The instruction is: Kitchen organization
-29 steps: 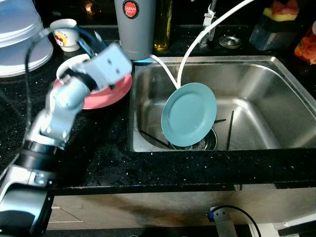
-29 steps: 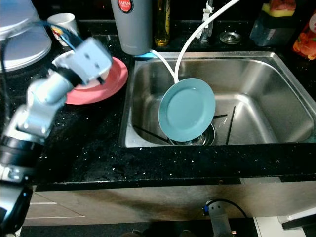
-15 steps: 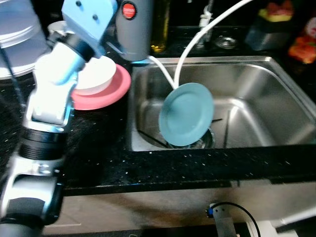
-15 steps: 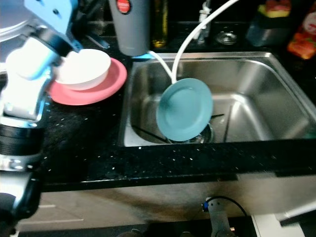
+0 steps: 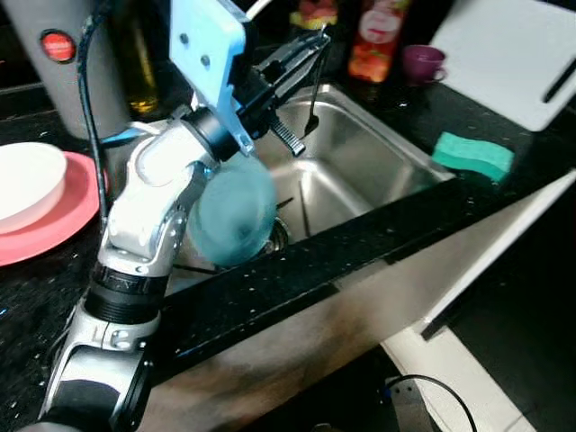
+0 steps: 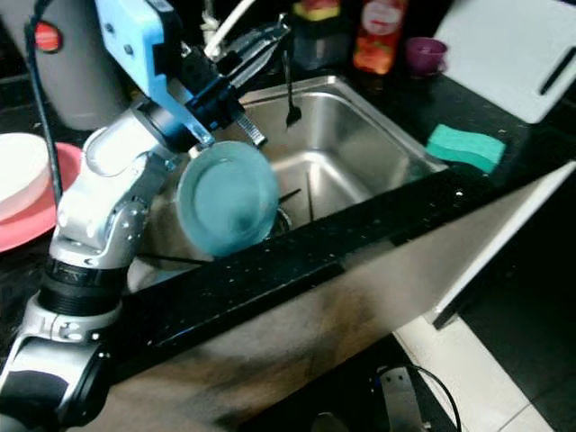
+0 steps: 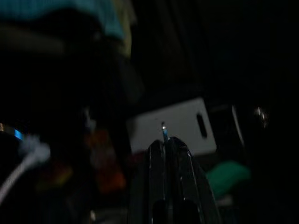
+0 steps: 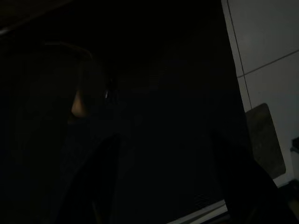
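Now left claw [image 5: 310,43] pinches thin dark fork [image 6: 291,90] – tines down, above sink [image 5: 360,157].

There were two plates — a teal plate [image 5: 232,214] in the sink and a pink plate [image 5: 54,229] on the counter. One white bowl [image 5: 27,183], one green sponge [image 5: 472,155], one purple cup [image 5: 423,63], one white cutting board [image 5: 504,54] and one fork [image 6: 291,85] — one of each.
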Controlling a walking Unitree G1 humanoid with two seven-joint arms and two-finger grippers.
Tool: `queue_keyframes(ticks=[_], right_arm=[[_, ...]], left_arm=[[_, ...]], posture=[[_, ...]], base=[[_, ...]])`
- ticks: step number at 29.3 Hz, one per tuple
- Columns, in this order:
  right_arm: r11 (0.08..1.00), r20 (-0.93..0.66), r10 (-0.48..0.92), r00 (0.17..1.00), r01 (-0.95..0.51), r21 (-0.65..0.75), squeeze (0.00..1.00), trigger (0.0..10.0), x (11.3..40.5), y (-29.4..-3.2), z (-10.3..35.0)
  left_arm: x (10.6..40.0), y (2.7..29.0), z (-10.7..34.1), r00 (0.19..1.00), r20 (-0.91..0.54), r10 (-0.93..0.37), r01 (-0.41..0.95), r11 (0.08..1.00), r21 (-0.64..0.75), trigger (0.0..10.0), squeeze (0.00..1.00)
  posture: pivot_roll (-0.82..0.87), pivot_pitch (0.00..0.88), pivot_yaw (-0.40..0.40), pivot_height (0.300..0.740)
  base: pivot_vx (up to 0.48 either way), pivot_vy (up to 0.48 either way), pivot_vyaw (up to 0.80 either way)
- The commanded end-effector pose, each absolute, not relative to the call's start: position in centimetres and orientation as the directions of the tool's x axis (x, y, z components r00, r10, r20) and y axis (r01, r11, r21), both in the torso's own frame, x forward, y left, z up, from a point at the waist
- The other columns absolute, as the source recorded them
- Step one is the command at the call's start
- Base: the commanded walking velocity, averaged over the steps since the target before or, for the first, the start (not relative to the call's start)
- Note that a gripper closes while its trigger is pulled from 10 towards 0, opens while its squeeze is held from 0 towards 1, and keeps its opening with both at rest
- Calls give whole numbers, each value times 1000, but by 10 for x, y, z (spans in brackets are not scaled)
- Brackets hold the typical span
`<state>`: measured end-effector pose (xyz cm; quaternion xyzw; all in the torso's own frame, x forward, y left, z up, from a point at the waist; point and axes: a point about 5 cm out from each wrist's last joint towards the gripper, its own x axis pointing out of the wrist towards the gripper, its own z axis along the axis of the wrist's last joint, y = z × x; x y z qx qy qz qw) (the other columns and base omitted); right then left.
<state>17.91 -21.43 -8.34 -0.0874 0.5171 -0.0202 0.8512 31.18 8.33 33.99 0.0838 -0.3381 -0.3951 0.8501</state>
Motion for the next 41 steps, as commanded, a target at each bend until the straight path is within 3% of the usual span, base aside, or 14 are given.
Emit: queue_keyframes(ticks=[1, 7, 17, 21, 23, 24, 25, 26, 27, 28, 41], right_arm=[[984, -879, -125, 461, -55, -169, 0, 10000, 178, -213, -84], [984, -879, -128, 460, -54, -171, 0, 10000, 178, -213, -84], [984, -880, -131, 456, -49, -172, 0, 10000, 176, -212, -86], [984, -880, -131, 456, -50, -172, 0, 10000, 175, -213, -86], [984, -881, -131, 455, -50, -173, 0, 10000, 174, -213, -86], [984, -881, -132, 454, -50, -173, 0, 10000, 174, -213, -86], [984, -882, -132, 453, -50, -173, 0, 10000, 173, -213, -86], [984, -882, -132, 452, -50, -173, 0, 10000, 173, -213, -87], [984, -882, -132, 452, -50, -173, 0, 10000, 173, -213, -87], [984, -883, -132, 451, -50, -172, 0, 10000, 173, -212, -87], [984, -882, -129, 454, -50, -169, 0, 10000, 174, -211, -86]], left_arm=[[316, 82, 329, 474, 466, -747, 641, 655, 400, 10000, 0], [321, 73, 315, 443, 380, -812, 703, 578, 414, 10000, 0], [329, 53, 277, 345, 67, -936, 752, 319, 578, 10000, 0], [336, 54, 264, 389, -25, -921, 720, 287, 631, 10000, 0], [338, 55, 258, 410, -49, -911, 714, 288, 638, 10000, 47], [342, 58, 252, 440, -64, -896, 707, 301, 640, 10000, 184], [344, 60, 248, 458, -72, -886, 703, 311, 640, 10000, 184], [347, 61, 244, 469, -78, -880, 708, 321, 629, 10000, 675], [347, 61, 244, 469, -78, -880, 708, 321, 629, 10000, 675], [348, 62, 240, 474, -91, -876, 709, 319, 628, 10000, 1000], [354, 75, 241, 537, -74, -841, 658, 362, 660, 10000, 1000]], posture=[[-21, 103, 3, 740], [-28, 105, 9, 740], [-34, 116, 16, 740], [-37, 132, 14, 740], [-38, 130, 14, 740], [-41, 131, 16, 740], [-41, 131, 16, 740], [-40, 131, 16, 740], [-40, 131, 16, 740], [-39, 134, 14, 740], [-33, 130, 15, 740]], base=[[0, 0, 0], [0, 0, 0], [0, 0, 0], [0, 0, 0], [0, 0, 0], [0, 0, 0], [0, 0, 0], [0, 0, 0], [0, 0, 0], [0, 0, 0], [0, 0, 0]])
